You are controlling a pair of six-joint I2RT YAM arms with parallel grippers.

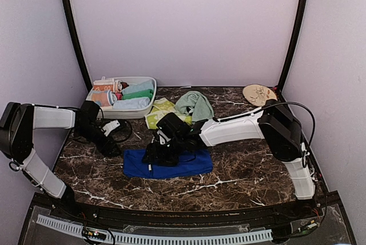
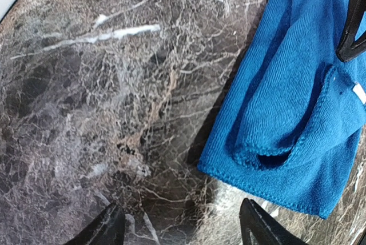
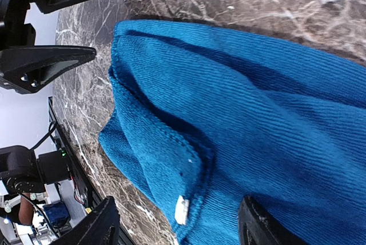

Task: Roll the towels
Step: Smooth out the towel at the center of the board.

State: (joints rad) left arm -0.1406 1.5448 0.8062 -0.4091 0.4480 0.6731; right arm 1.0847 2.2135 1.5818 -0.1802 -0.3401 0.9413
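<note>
My left pincer (image 2: 180, 213) released over the bench (image 2: 86, 113), right pincer (image 3: 177, 205) released above one blue towel (image 3: 257, 102), one mint towel (image 1: 194, 104) farther

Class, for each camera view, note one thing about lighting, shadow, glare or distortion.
Top external: soft, even light; the black frame posts look curved, a lens distortion. Left wrist: the blue towel throws a dark shadow onto the marble table. Right wrist: towel weave sharp; pale sheen on the marble.

Both arms reach inward, left gripper (image 2: 183, 228) and right gripper (image 3: 180, 222) with jaws spread.
</note>
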